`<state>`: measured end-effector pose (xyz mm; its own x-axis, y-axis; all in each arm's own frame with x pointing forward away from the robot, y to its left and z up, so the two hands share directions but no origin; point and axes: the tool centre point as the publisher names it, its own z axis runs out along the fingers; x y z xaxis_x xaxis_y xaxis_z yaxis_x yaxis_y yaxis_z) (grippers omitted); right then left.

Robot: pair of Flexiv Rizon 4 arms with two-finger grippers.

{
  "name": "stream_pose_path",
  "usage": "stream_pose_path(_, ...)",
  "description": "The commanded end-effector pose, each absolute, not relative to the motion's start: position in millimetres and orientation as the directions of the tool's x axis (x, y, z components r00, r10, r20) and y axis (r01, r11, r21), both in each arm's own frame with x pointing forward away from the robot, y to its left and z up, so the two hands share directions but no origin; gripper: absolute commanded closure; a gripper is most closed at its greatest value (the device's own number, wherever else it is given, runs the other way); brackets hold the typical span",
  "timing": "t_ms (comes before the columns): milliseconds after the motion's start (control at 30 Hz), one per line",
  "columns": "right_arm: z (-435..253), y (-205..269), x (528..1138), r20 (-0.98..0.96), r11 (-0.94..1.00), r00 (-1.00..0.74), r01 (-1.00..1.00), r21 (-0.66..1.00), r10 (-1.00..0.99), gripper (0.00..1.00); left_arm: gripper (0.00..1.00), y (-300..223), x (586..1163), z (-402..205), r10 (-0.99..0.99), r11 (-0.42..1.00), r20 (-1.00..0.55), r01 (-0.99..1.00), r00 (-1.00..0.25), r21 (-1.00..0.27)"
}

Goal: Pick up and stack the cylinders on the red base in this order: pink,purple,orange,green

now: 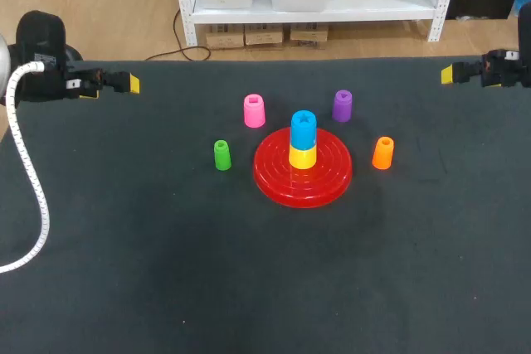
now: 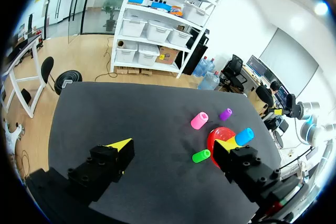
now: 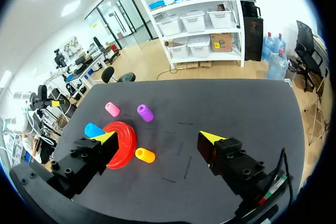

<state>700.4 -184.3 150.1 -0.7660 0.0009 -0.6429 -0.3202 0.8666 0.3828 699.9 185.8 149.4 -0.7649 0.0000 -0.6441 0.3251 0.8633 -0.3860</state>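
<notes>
The red base (image 1: 303,184) lies mid-table with a yellow cylinder (image 1: 302,157) and a blue one (image 1: 303,129) stacked on its peg. Around it stand the pink cylinder (image 1: 254,111), the purple cylinder (image 1: 342,105), the orange cylinder (image 1: 382,152) and the green cylinder (image 1: 222,155). My left gripper (image 1: 130,83) hovers open at the far left edge, well away from them. My right gripper (image 1: 448,74) is open at the far right edge. In the left wrist view, pink (image 2: 199,120), purple (image 2: 226,114) and green (image 2: 201,156) lie ahead of the gripper (image 2: 176,147). The right wrist view shows orange (image 3: 145,155) between the open fingertips (image 3: 157,137).
The black table (image 1: 166,271) has wide bare room in front and at both sides. A white cable (image 1: 29,172) hangs along my left arm over the table's left edge.
</notes>
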Motion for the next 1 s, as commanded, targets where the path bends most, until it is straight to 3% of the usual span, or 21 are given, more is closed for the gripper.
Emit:
stream_pose_path(33,150.3,-184.4,700.3,-0.643,0.867,-0.766,-0.32,0.383,0.0,0.0,0.0,185.8,699.6,150.4,0.009,0.86,-0.648,0.336,-0.762,-0.384)
stream_pose_path(333,150.3,-184.4,700.3,-0.643,0.867,-0.766,-0.32,0.383,0.0,0.0,0.0,202.0,701.8,143.1,0.291,0.829,-0.729,0.544,-0.619,-0.131)
stream_pose_path(467,150.3,-184.4,700.3,-0.643,0.867,-0.766,-0.32,0.383,0.0,0.0,0.0,213.9,706.9,147.7,0.255,0.802,-0.741,0.564,-0.621,-0.196)
stream_pose_path(700,150.3,-184.4,700.3,-0.643,0.867,-0.766,-0.32,0.383,0.0,0.0,0.0,213.9,706.9,147.7,0.255,0.802,-0.741,0.564,-0.621,-0.196)
stream_pose_path(933,150.3,-184.4,700.3,-0.643,0.867,-0.766,-0.32,0.383,0.0,0.0,0.0,213.8,705.3,135.7,0.632,0.497,-0.689,0.867,-0.354,0.01)
stream_pose_path(1000,150.3,-184.4,700.3,-0.643,0.867,-0.766,-0.32,0.383,0.0,0.0,0.0,213.3,706.2,133.5,0.67,0.422,-0.661,0.906,-0.338,-0.036)
